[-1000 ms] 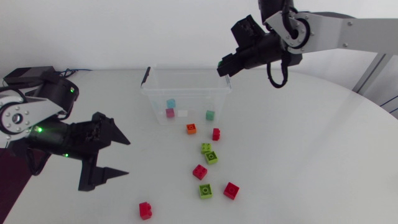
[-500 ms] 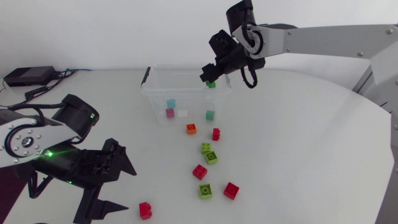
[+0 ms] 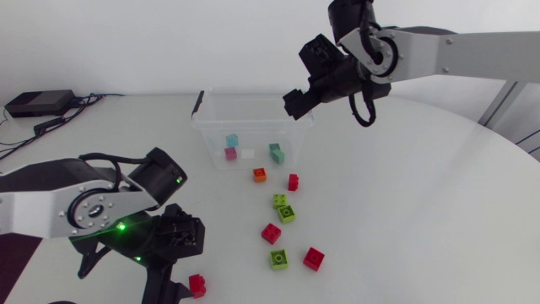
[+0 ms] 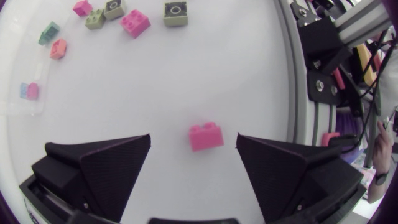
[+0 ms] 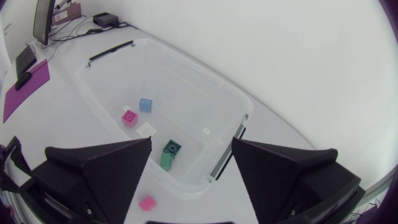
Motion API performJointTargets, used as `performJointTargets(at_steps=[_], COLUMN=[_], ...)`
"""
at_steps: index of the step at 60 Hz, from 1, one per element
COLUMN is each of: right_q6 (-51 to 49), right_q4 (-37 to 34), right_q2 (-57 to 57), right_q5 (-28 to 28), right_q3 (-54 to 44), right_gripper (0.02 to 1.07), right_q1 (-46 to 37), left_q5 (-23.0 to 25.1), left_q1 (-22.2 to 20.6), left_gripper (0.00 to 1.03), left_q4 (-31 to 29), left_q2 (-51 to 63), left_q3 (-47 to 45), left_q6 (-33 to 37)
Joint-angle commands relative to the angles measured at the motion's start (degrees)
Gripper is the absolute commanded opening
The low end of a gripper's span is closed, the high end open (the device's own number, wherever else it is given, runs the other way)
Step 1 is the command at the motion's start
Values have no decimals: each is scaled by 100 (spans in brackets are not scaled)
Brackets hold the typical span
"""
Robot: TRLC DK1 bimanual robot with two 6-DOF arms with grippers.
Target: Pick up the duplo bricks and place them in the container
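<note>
Red brick (image 3: 197,285) is lying at the lower left of the head view, sitting between the widely spread fingers of the left gripper (image 4: 193,138) and touching neither. At upper centre, the right gripper (image 3: 295,100) is hovering over the clear container (image 3: 202,127), its fingers standing wide and empty. Two teal bricks (image 3: 276,153), a blue brick (image 3: 231,140) and a pink brick (image 3: 229,153) are resting inside. Seven loose bricks (image 3: 270,233) are lying scattered at centre frame.

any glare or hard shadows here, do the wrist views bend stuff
Head view: even light, soft shadows, green lights glowing on the left arm. Left wrist view: the table edge curves. Right wrist view: the container rim bows; no glare.
</note>
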Motion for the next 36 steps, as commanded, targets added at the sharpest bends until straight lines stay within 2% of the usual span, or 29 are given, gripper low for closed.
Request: performJointTargets(at_steps=[1, 14, 22, 26, 28, 29, 30, 32, 36], right_q6=[-17, -43, -60, -104, -148, -201, -227, -254, -342], right_q4=[84, 181, 181, 154, 146, 128, 128, 119, 119], right_q2=[-383, -1279, -1824, -2097, -2229, -2352, -2404, -2527, -2712], right_q5=[48, 48, 48, 48, 48, 48, 39, 4, -31], right_q3=[-519, -1627, -2260, -2567, -2725, -2866, -2954, -3165, -3508], right_gripper=[97, 97, 97, 96, 96, 96, 96, 96, 96], right_q1=[-54, -89, -98, -63, -54, -45, -37, -37, -10], left_q5=[-129, -260, -454, -524, -577, -586, -577, -586, -586], left_q1=[-183, -403, -508, -535, -561, -570, -570, -596, -640], left_gripper=[96, 93, 84, 73, 62, 54, 50, 36, 34], left_q4=[109, 232, 346, 478, 522, 566, 584, 654, 680], left_q2=[299, 589, 809, 940, 984, 1020, 1028, 1055, 1099], left_q3=[-77, -165, -253, -314, -341, -358, -376, -420, -481], left_q6=[-473, -807, -1035, -1106, -1150, -1167, -1167, -1220, -1255])
